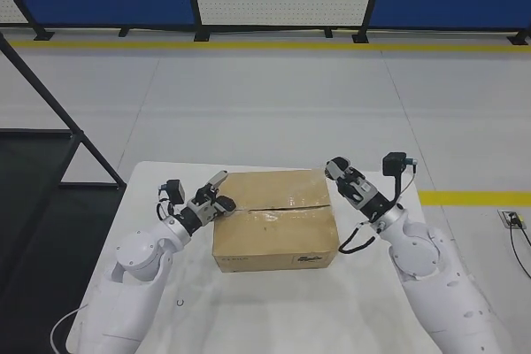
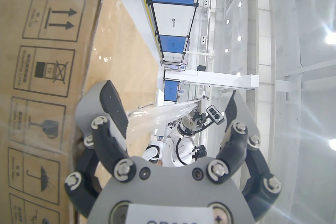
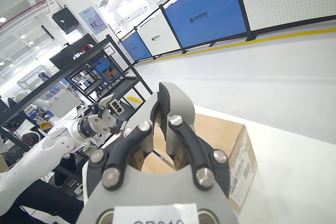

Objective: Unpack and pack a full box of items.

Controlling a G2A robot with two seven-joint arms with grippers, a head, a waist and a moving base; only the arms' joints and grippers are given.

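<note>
A cardboard box (image 1: pixel 274 234) is placed in the middle of the white table (image 1: pixel 274 310), with its top flaps folded down. The left gripper (image 2: pixel 170 90) is held at the upper left edge of the box, its fingers spread wide and nothing between them; one pad (image 2: pixel 113 107) is seen just beside the box corner. The right gripper (image 3: pixel 160 95) is raised over the right rear corner of the box, its fingers pressed together. A strip of clear tape (image 2: pixel 160 114) is stretched from the box top up to its tips and appears to be pinched there.
</note>
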